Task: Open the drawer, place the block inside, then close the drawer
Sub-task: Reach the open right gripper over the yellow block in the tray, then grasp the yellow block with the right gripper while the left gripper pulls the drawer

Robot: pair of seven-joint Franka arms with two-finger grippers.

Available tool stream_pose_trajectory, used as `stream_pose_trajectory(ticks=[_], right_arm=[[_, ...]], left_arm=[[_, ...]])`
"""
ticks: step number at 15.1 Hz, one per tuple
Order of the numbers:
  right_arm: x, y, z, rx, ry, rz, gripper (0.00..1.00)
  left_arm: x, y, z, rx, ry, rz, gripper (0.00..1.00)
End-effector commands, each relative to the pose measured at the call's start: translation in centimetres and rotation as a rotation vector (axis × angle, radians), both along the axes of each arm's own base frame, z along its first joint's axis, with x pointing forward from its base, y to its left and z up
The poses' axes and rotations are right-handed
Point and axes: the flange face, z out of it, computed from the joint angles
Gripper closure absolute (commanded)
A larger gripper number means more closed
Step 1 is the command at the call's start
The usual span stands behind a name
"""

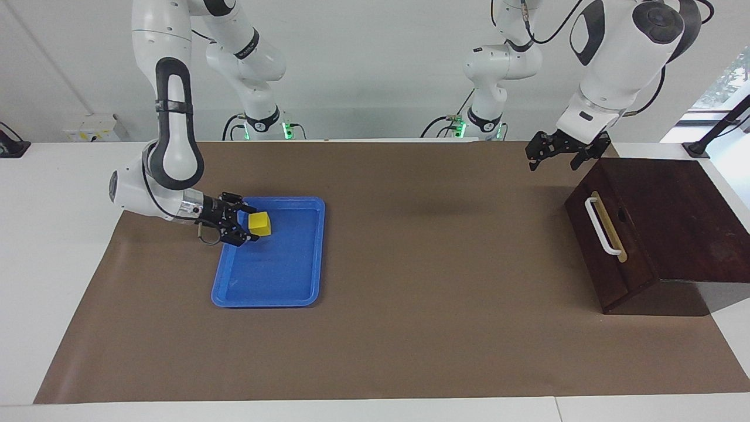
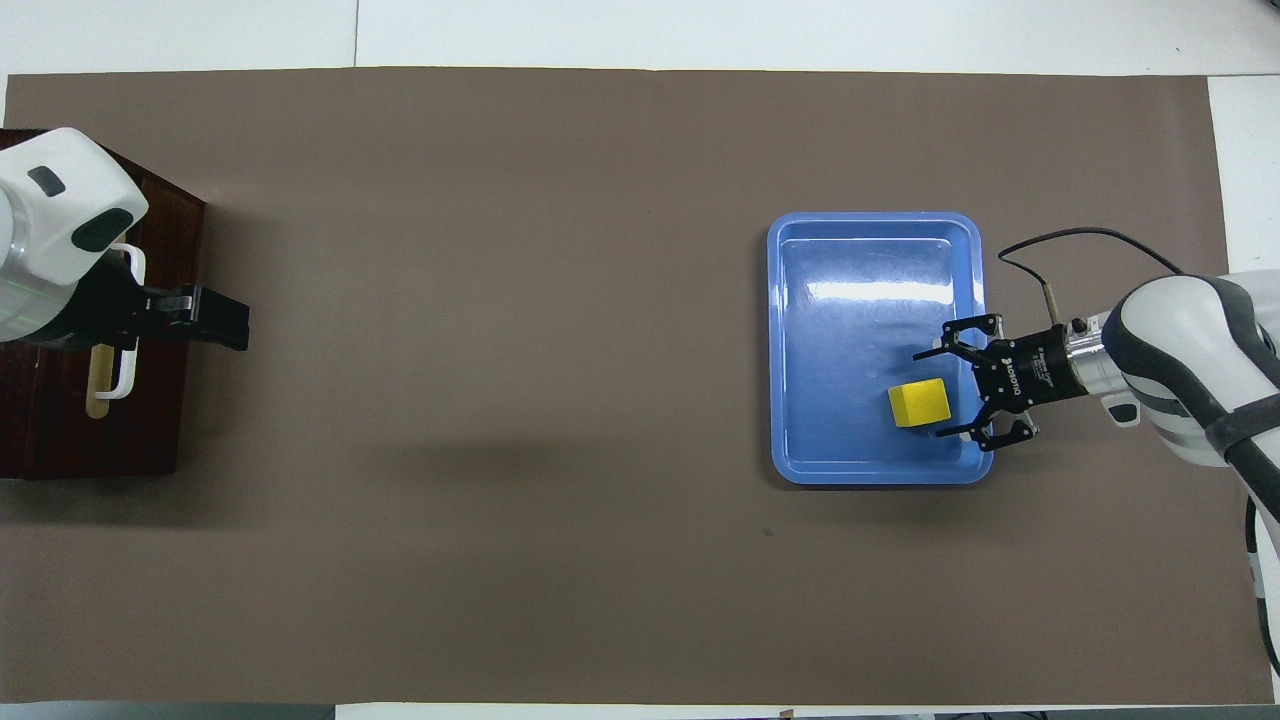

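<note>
Overhead view showed me the block [image 2: 919, 403] sitting in the blue tray [image 2: 860, 250], in the part of the tray nearer to the robots and toward the right arm's end of the table. My right gripper [image 2: 938, 394] lay low and sideways over the tray's rim, its fingers spread apart, one on each side of the block's end. I could not tell whether either fingertip touched the block; nothing was clamped.

From the facing view, the block [image 1: 259, 224] rested flat on the tray floor [image 1: 275, 275], with the right gripper [image 1: 249, 223] just beside it, reaching in from the table's edge.

At the left arm's end of the table stood the dark wooden box [image 1: 674, 217], its drawer [image 1: 609, 258] pushed in, the white handle [image 1: 602, 226] lying along its front. My left gripper [image 1: 554, 161] hung in the air above the brown mat [image 1: 439, 328], in front of the middle of the box's handle side, fingers apart and holding nothing.
</note>
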Motion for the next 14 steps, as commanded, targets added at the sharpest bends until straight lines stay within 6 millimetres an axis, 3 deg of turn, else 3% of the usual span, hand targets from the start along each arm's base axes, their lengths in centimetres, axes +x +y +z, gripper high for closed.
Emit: stream_pose_trajectory(ticks=[1, 4, 8, 9, 11, 13, 14], right_arm=[[-0.4, -0.2, -0.1, 0.015, -0.030, -0.005, 0.00], [-0.4, -0.5, -0.1, 0.013, -0.032, -0.009, 0.00], [-0.4, -0.5, -0.1, 0.013, -0.031, -0.010, 0.00], [-0.4, -0.5, -0.1, 0.013, -0.031, -0.010, 0.00], [-0.4, -0.5, -0.1, 0.012, -0.033, -0.010, 0.02], [-0.3, -0.6, -0.1, 0.007, -0.039, -0.014, 0.43], [-0.2, -0.6, -0.1, -0.001, -0.047, -0.016, 0.71]], left_arm=[[-0.3, -0.8, -2.4, 0.118, -0.040, -0.035, 0.00], [0.4, 0.2, -7.1, 0.294, -0.045, -0.090, 0.00], [3.4, 1.3, -12.4, 0.470, -0.075, -0.157, 0.00], [4.2, 1.9, -13.2, 0.487, -0.089, -0.170, 0.00], [5.1, 5.1, -14.4, 0.466, -0.124, -0.138, 0.00], [5.7, 6.1, -15.9, 0.448, -0.161, -0.152, 0.00], [6.1, 7.2, -16.5, 0.453, -0.162, -0.146, 0.00]])
